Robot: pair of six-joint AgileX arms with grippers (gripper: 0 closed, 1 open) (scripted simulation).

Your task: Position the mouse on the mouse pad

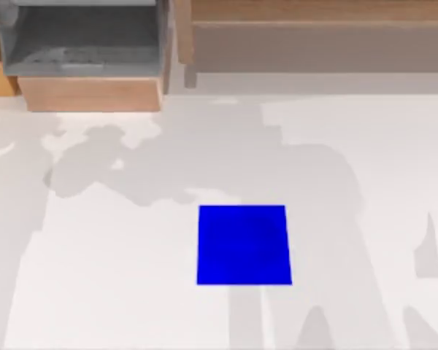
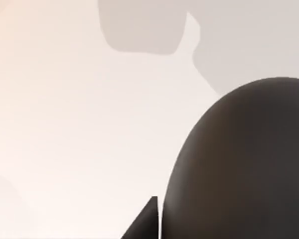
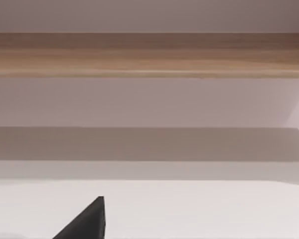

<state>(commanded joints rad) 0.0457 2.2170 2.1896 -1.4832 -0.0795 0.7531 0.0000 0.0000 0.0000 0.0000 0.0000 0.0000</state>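
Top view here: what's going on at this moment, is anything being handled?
Nothing sits on the blue mouse pad, which lies flat on the white table, a little right of centre and towards the near edge. In the left wrist view a dark rounded object, possibly the mouse, looms close to that camera. Wooden furniture lines the far edge. The placing is not yet done.

- Pad [image 1: 244, 245]: plain bright blue, no pattern.
- Table [image 1: 117, 292]: white, crossed by soft grey shadows.
- Mouse [image 2: 244, 164]: dark grey-black, smooth, seen close in the left wrist view.
- Shelf [image 1: 314, 33]: light brown wood with a faint grain; in the right wrist view it is a tan wooden band [image 3: 149, 55].
- Box [image 1: 84, 40]: grey inside, with tan wooden sides.
- Finger [image 3: 84, 221]: black.
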